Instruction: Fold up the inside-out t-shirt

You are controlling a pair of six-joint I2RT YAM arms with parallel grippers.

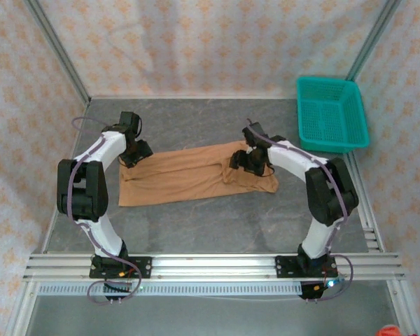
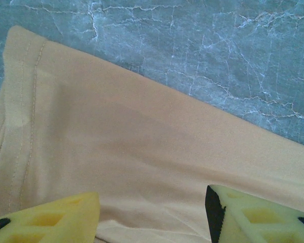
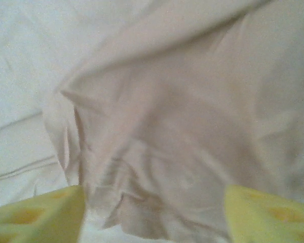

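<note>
The tan inside-out t-shirt (image 1: 189,175) lies as a long folded band across the middle of the grey table. My left gripper (image 1: 135,155) hangs over its far left corner; in the left wrist view its yellow fingers (image 2: 66,217) stand wide apart above the flat cloth (image 2: 142,147) and its stitched hem, so it is open. My right gripper (image 1: 248,162) is over the bunched right end; in the right wrist view the yellow fingers (image 3: 263,215) are spread on either side of rumpled, blurred cloth (image 3: 162,152), open. No label shows.
A teal mesh basket (image 1: 332,113) stands at the back right corner. Patterned walls close in the table on three sides. The aluminium rail (image 1: 210,264) with both arm bases runs along the near edge. Bare grey tabletop (image 1: 217,220) lies in front of the shirt.
</note>
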